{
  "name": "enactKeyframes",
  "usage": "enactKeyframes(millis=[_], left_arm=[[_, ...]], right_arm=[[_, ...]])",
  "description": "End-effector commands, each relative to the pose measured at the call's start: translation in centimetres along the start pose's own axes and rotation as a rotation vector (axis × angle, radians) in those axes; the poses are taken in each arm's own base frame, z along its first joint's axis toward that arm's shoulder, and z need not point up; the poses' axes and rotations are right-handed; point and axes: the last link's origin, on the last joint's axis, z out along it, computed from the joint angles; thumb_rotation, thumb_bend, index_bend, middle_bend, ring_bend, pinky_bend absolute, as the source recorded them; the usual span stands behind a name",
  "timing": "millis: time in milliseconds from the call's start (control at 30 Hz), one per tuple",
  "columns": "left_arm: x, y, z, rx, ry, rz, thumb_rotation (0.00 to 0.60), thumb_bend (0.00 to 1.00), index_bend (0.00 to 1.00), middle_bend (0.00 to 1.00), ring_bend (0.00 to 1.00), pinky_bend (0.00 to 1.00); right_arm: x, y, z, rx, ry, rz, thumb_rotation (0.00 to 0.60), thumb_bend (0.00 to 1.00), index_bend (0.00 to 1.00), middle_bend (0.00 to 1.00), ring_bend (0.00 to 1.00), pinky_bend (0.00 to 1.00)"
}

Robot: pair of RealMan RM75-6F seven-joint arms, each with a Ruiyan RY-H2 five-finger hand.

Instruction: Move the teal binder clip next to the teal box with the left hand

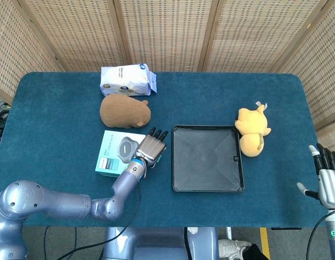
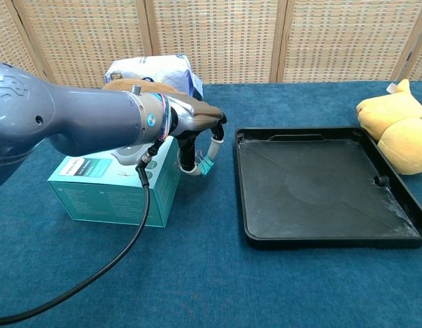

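Left hand (image 2: 197, 126) reaches forward, fingers curled down; right hand (image 1: 330, 176) upright, spread.

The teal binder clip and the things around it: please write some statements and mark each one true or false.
1. The left hand holds the teal binder clip. True.
2. The clip lies inside the black tray. False: it is between the teal box and the tray, in the hand.
3. The yellow plush is in the tray. False: it lies on the table beside it.
4. The right hand holds nothing. True.
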Motion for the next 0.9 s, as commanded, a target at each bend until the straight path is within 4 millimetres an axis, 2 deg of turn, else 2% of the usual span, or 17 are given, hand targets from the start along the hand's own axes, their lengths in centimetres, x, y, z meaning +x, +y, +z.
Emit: enactKeyframes(millis=[33, 100, 333, 400, 467, 533, 733, 900], left_arm=[[0.0, 0.0, 0.0, -0.001, -0.004, 0.000, 0.600, 0.28, 0.35, 0.00, 0.00, 0.00], [0.1, 0.0, -0.1, -0.003, -0.005, -0.003, 0.600, 0.26, 0.32, 0.00, 0.00, 0.00], [1.2, -0.2, -0.6, -0.002, 0.015, -0.019, 0.600, 0.26, 0.30, 0.00, 0.00, 0.00], [1.7, -0.4, -0.9, -0.004, 0.035, -0.038, 0.600, 0.26, 0.24, 0.00, 0.00, 0.00], [2.4, -0.8, -1.2, -0.010, 0.070, -0.068, 0.600, 0.24, 0.10, 0.00, 0.00, 0.00], [3.0, -1.2, -1.5, -0.018, 0.100, -0.101, 0.600, 0.21, 0.01, 0.00, 0.00, 0.00], [5.5, -4.3, -3.5, -0.016, 0.226, -0.222, 0.600, 0.11, 0.00, 0.00, 0.00, 0.00], [6.3, -6.9, -4.9, 0.009, 0.294, -0.280, 0.600, 0.06, 0.00, 0.00, 0.00, 0.00]], right_arm=[[0.0, 0.0, 0.0, -0.001, 0.000, 0.000, 0.600, 0.00, 0.00, 0.00, 0.00, 0.00], [0.0, 0.0, 0.0, -0.001, 0.001, -0.002, 0.600, 0.00, 0.00, 0.00, 0.00, 0.00], [0.0, 0.0, 0.0, -0.001, 0.003, -0.001, 0.600, 0.00, 0.00, 0.00, 0.00, 0.00], [0.1, 0.0, -0.1, -0.001, 0.003, -0.001, 0.600, 0.00, 0.00, 0.00, 0.00, 0.00], [0.1, 0.0, -0.1, 0.000, 0.003, 0.000, 0.600, 0.00, 0.00, 0.00, 0.00, 0.00], [0.1, 0.0, -0.1, 0.001, 0.003, 0.000, 0.600, 0.00, 0.00, 0.00, 0.00, 0.00], [0.2, -0.1, -0.2, 0.006, 0.005, 0.004, 0.600, 0.00, 0.00, 0.00, 0.00, 0.00], [0.3, -0.2, -0.3, 0.010, 0.007, 0.007, 0.600, 0.00, 0.00, 0.00, 0.00, 0.00]])
